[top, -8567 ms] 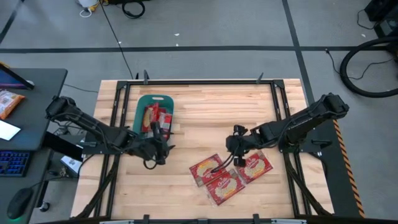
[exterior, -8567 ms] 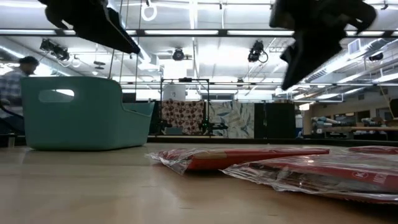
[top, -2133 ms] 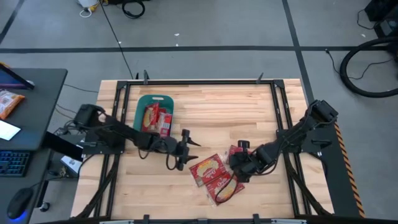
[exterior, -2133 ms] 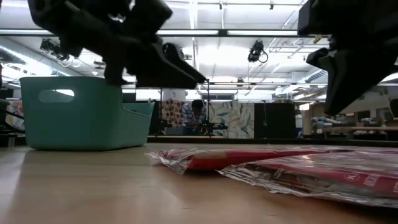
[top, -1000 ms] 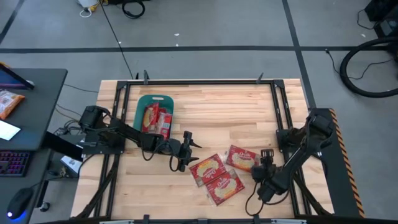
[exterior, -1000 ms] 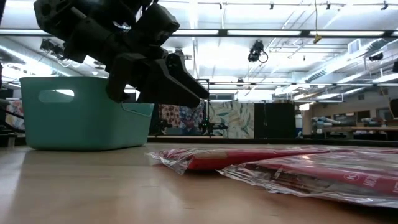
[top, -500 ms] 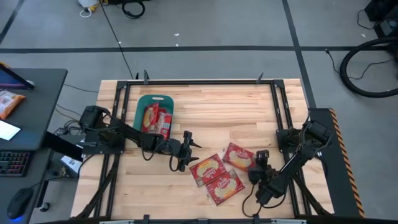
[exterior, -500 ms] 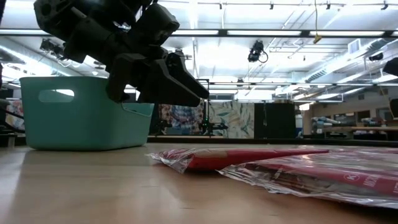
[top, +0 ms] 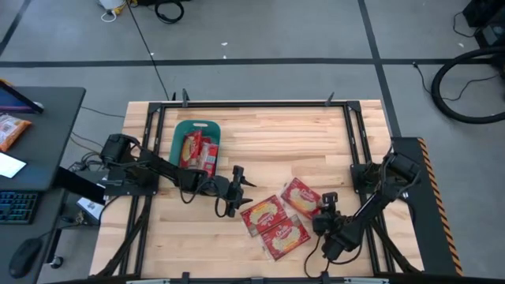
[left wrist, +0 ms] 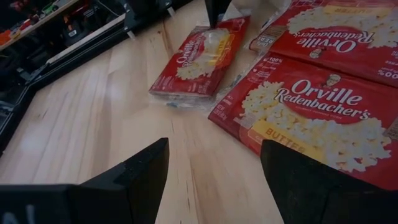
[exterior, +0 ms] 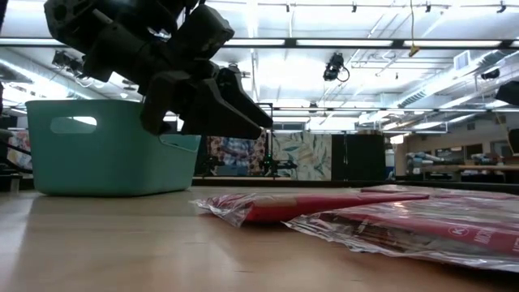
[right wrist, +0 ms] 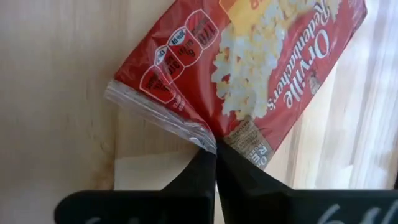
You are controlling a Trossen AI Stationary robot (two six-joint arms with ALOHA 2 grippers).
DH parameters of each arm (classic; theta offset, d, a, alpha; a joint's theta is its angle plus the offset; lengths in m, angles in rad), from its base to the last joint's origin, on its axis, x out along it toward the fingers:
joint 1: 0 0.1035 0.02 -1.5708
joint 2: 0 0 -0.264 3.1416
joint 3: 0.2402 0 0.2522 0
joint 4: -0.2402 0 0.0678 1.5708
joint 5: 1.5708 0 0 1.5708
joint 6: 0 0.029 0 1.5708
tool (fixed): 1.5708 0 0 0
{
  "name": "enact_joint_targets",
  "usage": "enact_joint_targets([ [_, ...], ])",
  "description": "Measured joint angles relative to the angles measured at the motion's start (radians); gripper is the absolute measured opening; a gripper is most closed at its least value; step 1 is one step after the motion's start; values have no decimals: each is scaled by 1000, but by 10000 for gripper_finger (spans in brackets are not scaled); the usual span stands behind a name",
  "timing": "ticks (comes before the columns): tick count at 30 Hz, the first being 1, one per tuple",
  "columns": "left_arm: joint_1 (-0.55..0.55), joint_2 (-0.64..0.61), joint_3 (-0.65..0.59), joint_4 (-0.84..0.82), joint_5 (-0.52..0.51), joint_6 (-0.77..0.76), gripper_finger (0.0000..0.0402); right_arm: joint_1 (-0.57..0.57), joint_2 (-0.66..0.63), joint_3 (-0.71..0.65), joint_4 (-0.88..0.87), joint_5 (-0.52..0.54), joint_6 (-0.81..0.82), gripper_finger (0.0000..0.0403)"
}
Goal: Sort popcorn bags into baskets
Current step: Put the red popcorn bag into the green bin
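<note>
Popcorn bags are lying in two places: several are already sitting in the teal basket (top: 194, 147) at the table's (top: 268, 134) far left, and three are still waiting on the bare wood near the front middle. So the sorting is looking partly done, with those three left to move.

The bag being handled (top: 301, 196) is the rightmost of the three, lying just beside the other two (top: 273, 225). In the high view its long axis is running diagonally, from the far-left corner toward the near-right one, where the right gripper (top: 325, 207) is pinching its crimped clear seal between closed fingers; the right wrist view (right wrist: 249, 68) is showing the seal caught exactly where the two fingers meet.

The left gripper (top: 237, 189) is hovering just left of the pile, its fingers spread wide and holding nothing, facing the nearest bag (left wrist: 202, 56); the bag (left wrist: 323, 115) beside that one is lying label up.
</note>
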Motion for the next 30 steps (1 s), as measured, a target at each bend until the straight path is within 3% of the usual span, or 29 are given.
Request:
enact_joint_targets([
  [11, -2, 14, 46, 38, 0, -24, 259, -111, -168, 137, -49, 26, -61, 6],
  [21, -1, 50, 132, -43, 1, -14, 259, -215, -270, 199, 59, 50, -150, 5],
  [30, -1, 63, 187, -107, 128, -26, 259, -317, -278, 200, 142, -39, -102, 4],
])
